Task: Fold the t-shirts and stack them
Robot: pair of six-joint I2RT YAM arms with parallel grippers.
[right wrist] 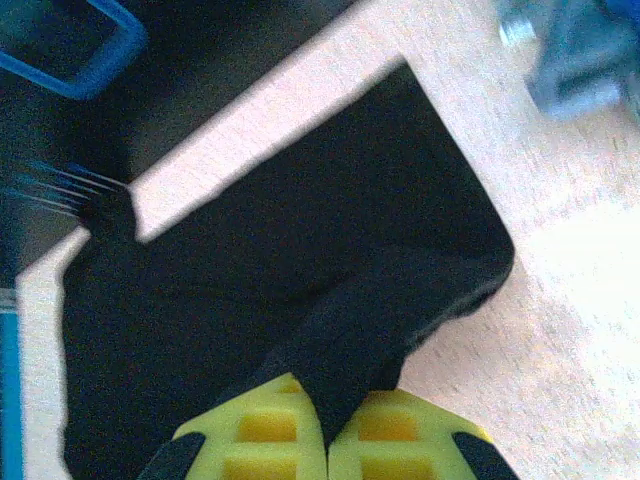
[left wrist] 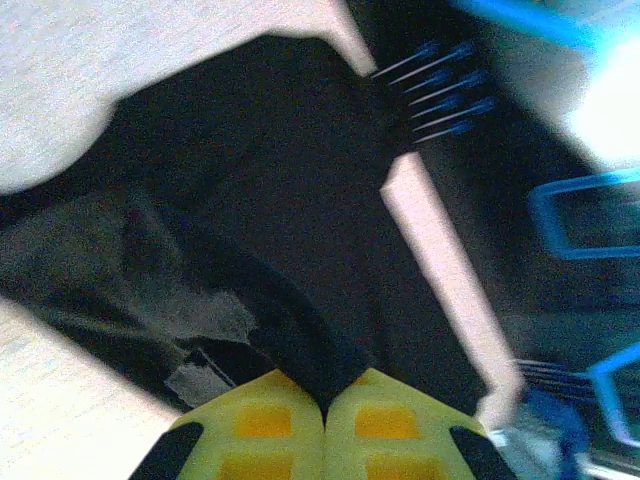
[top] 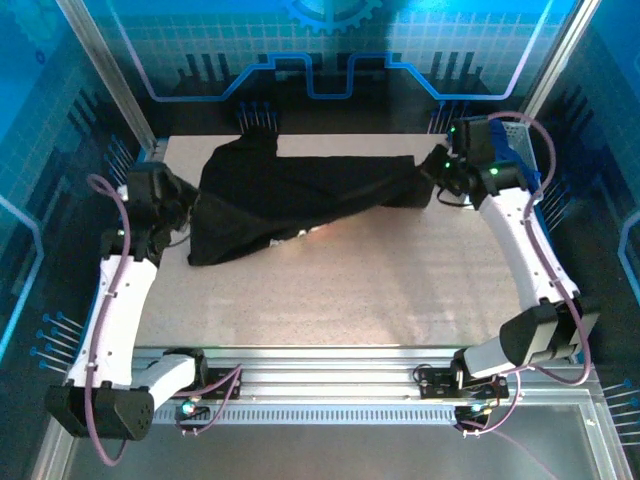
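Note:
A large black t-shirt (top: 290, 200) lies spread across the back half of the table, with a bit of pink-and-white print showing at its front edge. My left gripper (top: 183, 208) is at its left edge, shut on a fold of the black cloth (left wrist: 300, 340). My right gripper (top: 440, 178) is at the shirt's right end, shut on another fold of it (right wrist: 370, 350). The cloth hangs slack between the two grippers. In both wrist views the yellow fingertips (left wrist: 270, 425) meet with black fabric pinched between them.
A blue-and-white object (top: 515, 145) sits at the back right corner behind the right arm. The pale table top (top: 350, 290) lies bare in front of the shirt. Blue enclosure walls stand close on the left, right and back.

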